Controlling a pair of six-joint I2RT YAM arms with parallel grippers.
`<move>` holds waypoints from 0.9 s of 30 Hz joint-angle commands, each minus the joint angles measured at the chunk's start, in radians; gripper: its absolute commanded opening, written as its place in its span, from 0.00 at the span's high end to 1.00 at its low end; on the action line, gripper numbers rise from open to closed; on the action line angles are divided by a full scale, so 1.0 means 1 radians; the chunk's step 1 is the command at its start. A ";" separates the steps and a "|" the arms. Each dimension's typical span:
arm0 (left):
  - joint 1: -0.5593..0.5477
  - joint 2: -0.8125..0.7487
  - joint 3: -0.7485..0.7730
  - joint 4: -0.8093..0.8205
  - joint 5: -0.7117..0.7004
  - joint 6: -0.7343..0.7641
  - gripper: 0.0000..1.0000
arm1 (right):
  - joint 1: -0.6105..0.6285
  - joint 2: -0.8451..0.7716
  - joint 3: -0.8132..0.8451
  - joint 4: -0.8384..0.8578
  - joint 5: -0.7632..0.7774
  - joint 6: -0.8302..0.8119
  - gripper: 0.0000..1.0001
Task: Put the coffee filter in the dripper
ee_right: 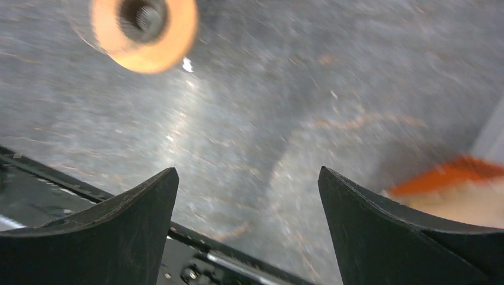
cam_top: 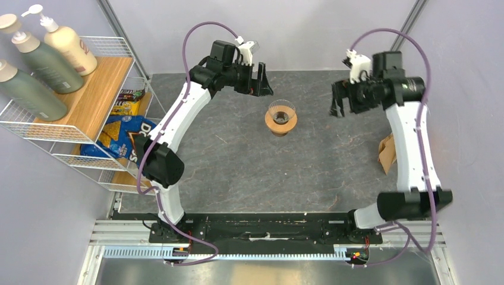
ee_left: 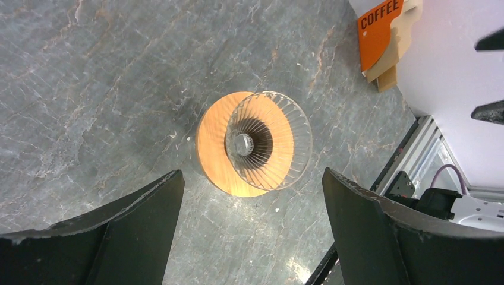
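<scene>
The dripper [cam_top: 280, 117], a clear ribbed glass cone on a round light-wood collar, stands upright and empty on the grey table, mid-back. My left gripper [cam_top: 260, 83] hovers just behind and left of it, open and empty; the left wrist view shows the dripper [ee_left: 261, 142] beyond the open gripper [ee_left: 252, 178]. My right gripper [cam_top: 339, 101] hangs to the dripper's right, open and empty; its blurred wrist view shows the dripper [ee_right: 145, 29] at top left, far from the gripper [ee_right: 248, 172]. No single coffee filter is in view.
A thick bundle of brown filter papers [cam_top: 387, 152] with an orange "COFFEE" label [ee_left: 386, 35] lies at the right, partly behind the right arm. A wire shelf [cam_top: 89, 107] with pump bottles and chip bags stands at the left. A metal rail [cam_top: 267, 237] runs along the near edge.
</scene>
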State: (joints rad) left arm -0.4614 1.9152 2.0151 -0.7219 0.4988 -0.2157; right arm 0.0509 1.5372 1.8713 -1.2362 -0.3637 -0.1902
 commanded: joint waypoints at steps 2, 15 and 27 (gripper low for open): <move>-0.004 -0.060 0.008 0.026 -0.016 0.020 0.06 | -0.022 -0.253 -0.196 -0.044 0.335 -0.114 0.06; -0.009 -0.075 -0.015 0.027 -0.040 -0.026 0.06 | -0.140 -0.402 -0.514 -0.111 0.684 -0.119 0.13; -0.002 -0.182 -0.201 0.249 -0.006 -0.189 0.05 | -0.256 -0.302 -0.594 0.008 0.577 -0.051 0.17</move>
State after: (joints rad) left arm -0.4667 1.8194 1.8507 -0.6224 0.4728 -0.3130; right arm -0.1860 1.1831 1.2881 -1.3201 0.2466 -0.2741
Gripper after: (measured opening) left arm 0.950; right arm 0.844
